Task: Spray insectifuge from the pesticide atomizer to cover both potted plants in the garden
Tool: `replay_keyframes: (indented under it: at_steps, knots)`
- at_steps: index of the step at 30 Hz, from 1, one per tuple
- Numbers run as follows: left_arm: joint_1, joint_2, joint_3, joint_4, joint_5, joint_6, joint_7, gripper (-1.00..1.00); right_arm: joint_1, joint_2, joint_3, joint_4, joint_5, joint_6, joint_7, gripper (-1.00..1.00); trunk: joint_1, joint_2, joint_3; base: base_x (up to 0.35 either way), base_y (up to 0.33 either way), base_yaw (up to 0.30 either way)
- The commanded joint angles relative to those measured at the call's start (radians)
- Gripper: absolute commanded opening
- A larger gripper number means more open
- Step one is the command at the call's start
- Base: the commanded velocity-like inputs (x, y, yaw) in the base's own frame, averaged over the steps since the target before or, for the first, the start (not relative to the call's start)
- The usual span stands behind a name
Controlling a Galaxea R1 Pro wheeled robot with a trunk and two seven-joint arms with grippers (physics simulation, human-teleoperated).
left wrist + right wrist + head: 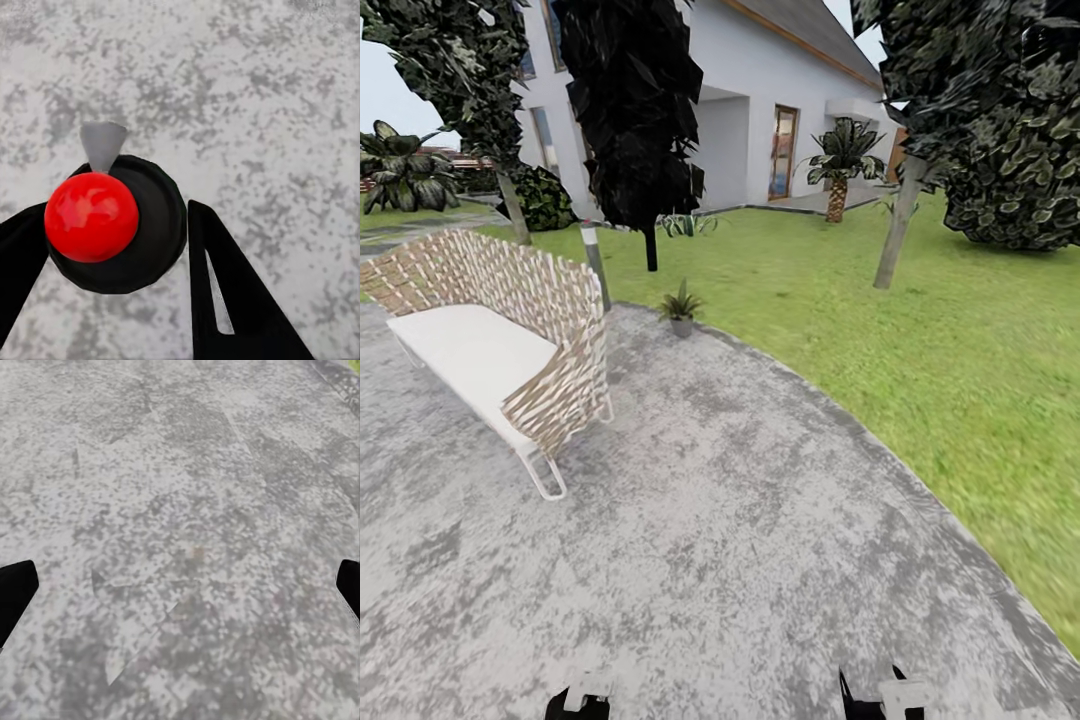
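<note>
Showing in head view: patio, wicker sofa left, potted plant far at lawn edge. Left gripper fingers apart around red ball. Right gripper fingers spread wide over paving.

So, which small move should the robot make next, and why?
Probably roll the base forward toward the small potted plant. It stands far ahead at the edge of the patio, past the wicker bench, and seems well out of reach. The right gripper, jaws open, hangs over the paving.
</note>
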State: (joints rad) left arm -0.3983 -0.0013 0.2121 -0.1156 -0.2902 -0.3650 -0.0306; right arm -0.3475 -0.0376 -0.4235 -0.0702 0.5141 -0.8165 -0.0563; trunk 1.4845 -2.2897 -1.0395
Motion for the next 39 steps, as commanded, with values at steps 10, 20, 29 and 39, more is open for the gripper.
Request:
replay_keyframes:
  at_steps: [10, 20, 29, 39]
  knots:
    - [-0.001, 0.001, 0.009, 0.001, -0.007, -0.003, -0.003, -1.00, -0.001, 0.000, -0.005, 0.001, 0.011, -0.003, -0.006, 1.00, 0.000, 0.000, -0.001, 0.339, -0.017, -0.002]
    - [-0.001, 0.001, 0.009, 0.001, -0.006, -0.003, -0.003, -1.00, -0.001, 0.001, -0.005, 0.001, 0.011, -0.003, -0.006, 1.00, 0.000, 0.000, -0.001, 0.339, -0.034, -0.242]
    - [-0.001, 0.001, 0.009, 0.001, -0.006, -0.003, -0.003, -1.00, -0.001, 0.001, -0.005, 0.001, 0.011, -0.003, -0.006, 1.00, 0.000, 0.000, -0.001, 0.339, 0.000, -0.276]
    - [-0.001, 0.001, 0.009, 0.001, -0.007, -0.003, -0.003, -1.00, -0.001, 0.001, -0.005, 0.002, 0.011, -0.003, -0.005, 1.00, 0.000, 0.000, -0.001, 0.338, -0.021, -0.023]
